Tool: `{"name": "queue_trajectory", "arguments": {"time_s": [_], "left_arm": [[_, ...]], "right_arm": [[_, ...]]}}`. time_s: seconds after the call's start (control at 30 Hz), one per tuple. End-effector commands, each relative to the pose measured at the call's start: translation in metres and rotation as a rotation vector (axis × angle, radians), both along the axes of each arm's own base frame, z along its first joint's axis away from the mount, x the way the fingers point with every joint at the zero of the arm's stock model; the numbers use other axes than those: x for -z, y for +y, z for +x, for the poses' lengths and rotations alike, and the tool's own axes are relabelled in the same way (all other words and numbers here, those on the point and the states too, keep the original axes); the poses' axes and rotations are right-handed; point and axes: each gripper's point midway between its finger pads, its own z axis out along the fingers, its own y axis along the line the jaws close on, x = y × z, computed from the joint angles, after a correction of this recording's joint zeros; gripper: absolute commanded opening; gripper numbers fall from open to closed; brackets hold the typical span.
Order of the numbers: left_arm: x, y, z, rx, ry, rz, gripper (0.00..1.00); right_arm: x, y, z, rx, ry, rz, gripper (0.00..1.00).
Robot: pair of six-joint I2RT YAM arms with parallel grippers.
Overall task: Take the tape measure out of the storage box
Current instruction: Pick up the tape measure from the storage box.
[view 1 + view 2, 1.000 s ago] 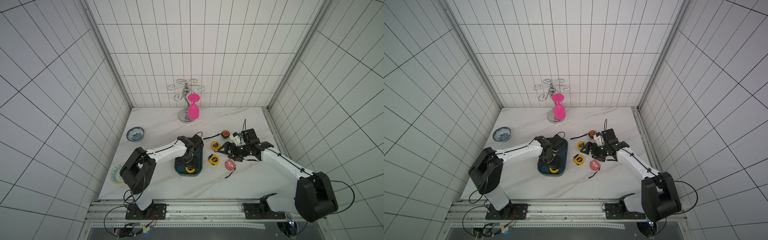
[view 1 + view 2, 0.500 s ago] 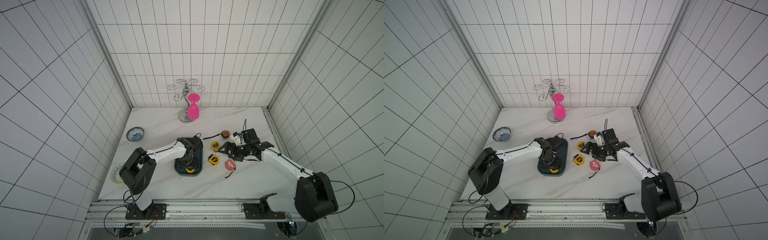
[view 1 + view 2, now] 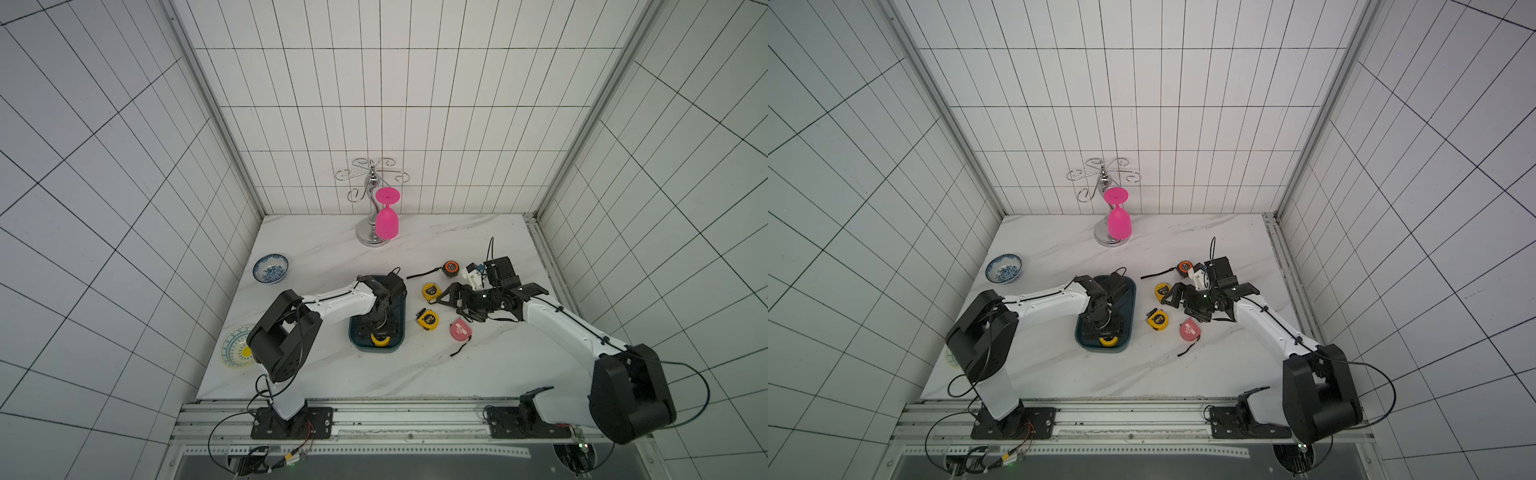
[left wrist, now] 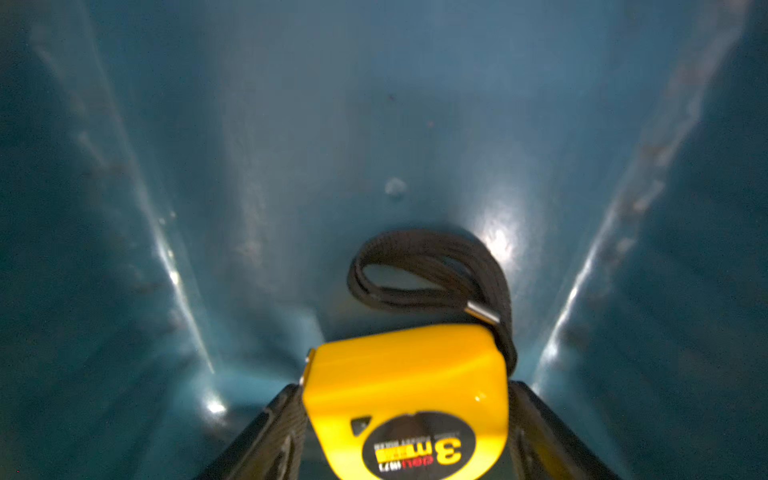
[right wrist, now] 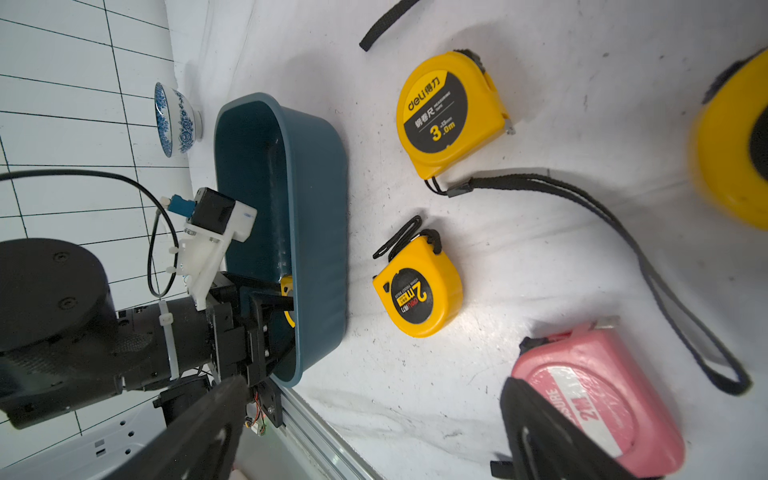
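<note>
Teal storage box [image 4: 374, 124] holds yellow tape measure [image 4: 409, 405], apparently pinched by left claw [image 4: 403, 388].

Five loose tape measures lie flat on the marble table [image 3: 415, 365] around the right gripper [image 3: 456, 305].
- yellow 3 m unit [image 3: 430, 291]: just ahead of the fingertips.
- yellow 2 m unit [image 3: 428, 320]: ahead, toward the table's front edge.
- third yellow unit: beneath the gripper.
- pink unit [image 3: 460, 330]: just beside the gripper, front side.
- orange-and-black unit [image 3: 449, 269]: near, back-wall side.

The blue-and-white bowl [image 3: 270, 268] and patterned plate [image 3: 235, 352] sit well apart from the left gripper [image 3: 379, 337], on its outer side. The chrome rack [image 3: 371, 183], carrying an inverted pink glass [image 3: 387, 220], stands well behind both grippers.
</note>
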Motion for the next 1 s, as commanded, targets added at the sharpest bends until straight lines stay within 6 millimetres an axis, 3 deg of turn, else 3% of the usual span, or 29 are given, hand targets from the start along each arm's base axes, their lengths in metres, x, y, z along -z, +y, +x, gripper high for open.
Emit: {"name": "queue_trajectory", "arguments": {"time_s": [0.0, 0.17, 0.3, 0.53, 0.8, 0.97], "left_arm": [[0.008, 0.001, 0.012, -0.032, -0.026, 0.018, 0.74], [0.013, 0.003, 0.013, -0.036, -0.023, 0.029, 0.61], [0.01, 0.006, 0.015, -0.042, -0.034, 0.035, 0.42], [-0.022, 0.009, 0.024, -0.099, -0.081, -0.007, 0.04], [-0.089, -0.014, 0.044, -0.201, -0.164, -0.181, 0.0], [-0.134, -0.03, 0.063, -0.24, -0.239, -0.276, 0.0]], "right_arm": [[-0.005, -0.001, 0.002, -0.001, -0.03, 0.009, 0.99], [-0.005, -0.002, 0.001, 0.0, -0.029, 0.009, 0.99], [-0.004, -0.002, 0.0, 0.002, -0.031, 0.013, 0.99], [-0.006, 0.0, -0.003, -0.003, -0.064, 0.024, 0.99], [-0.009, 0.018, -0.007, -0.013, -0.155, 0.029, 0.99], [-0.026, 0.03, -0.008, -0.007, -0.247, 0.072, 0.99]]}}
